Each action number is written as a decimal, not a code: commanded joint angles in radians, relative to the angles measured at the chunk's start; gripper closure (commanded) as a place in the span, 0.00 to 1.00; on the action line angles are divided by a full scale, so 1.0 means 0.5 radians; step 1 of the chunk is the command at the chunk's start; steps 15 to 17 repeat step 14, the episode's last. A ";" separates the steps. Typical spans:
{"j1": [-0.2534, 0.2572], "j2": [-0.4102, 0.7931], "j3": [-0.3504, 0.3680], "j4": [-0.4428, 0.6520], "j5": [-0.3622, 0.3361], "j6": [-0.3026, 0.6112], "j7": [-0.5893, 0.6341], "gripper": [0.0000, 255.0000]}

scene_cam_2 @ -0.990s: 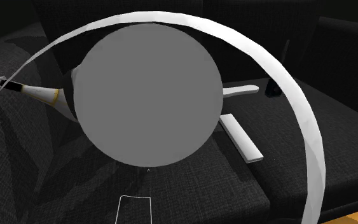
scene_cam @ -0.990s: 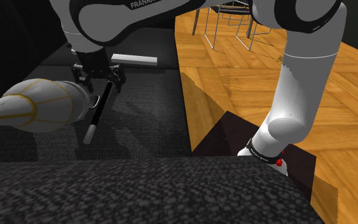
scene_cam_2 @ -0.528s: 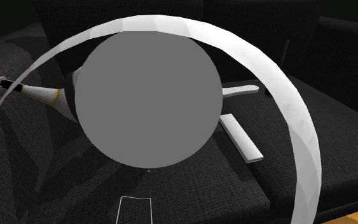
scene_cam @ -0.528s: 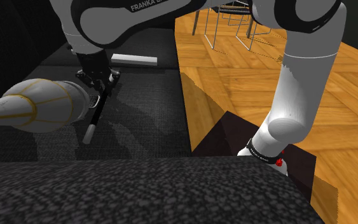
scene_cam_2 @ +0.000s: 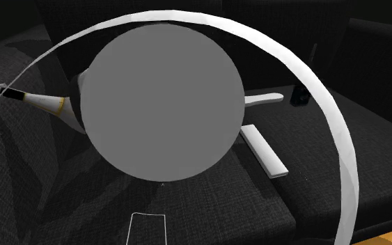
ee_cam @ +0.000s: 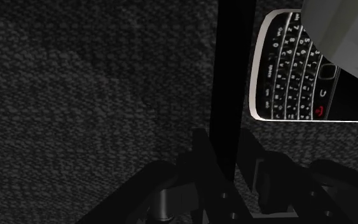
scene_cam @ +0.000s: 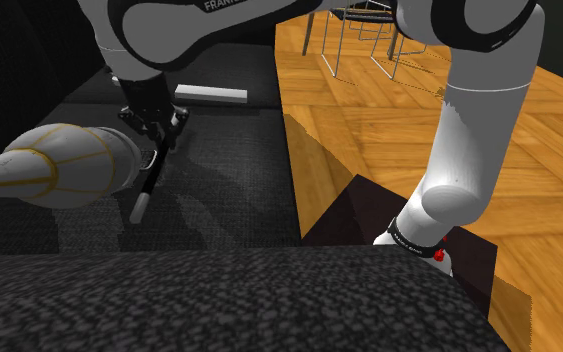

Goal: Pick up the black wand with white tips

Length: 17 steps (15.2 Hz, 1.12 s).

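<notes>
Wrist view: claw clamped on black wand, just beside phone. Wand on dark cushion or just off it, hard to tell. Lift slow, straight up, hold tight

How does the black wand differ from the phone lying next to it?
The wand is a thin black rod with white tips; the phone is broad and flat with a keypad and white rim. The wand is clasped between the jaws; the phone lies free on the dark fabric. Both are mostly black.
</notes>
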<state>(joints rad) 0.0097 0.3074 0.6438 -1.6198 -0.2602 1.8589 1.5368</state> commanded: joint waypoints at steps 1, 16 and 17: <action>0.003 -0.005 0.003 0.050 0.007 -0.056 -0.009 1.00; 0.037 -0.005 0.016 0.353 0.018 -0.354 -0.039 1.00; 0.037 -0.005 0.016 0.353 0.018 -0.354 -0.039 1.00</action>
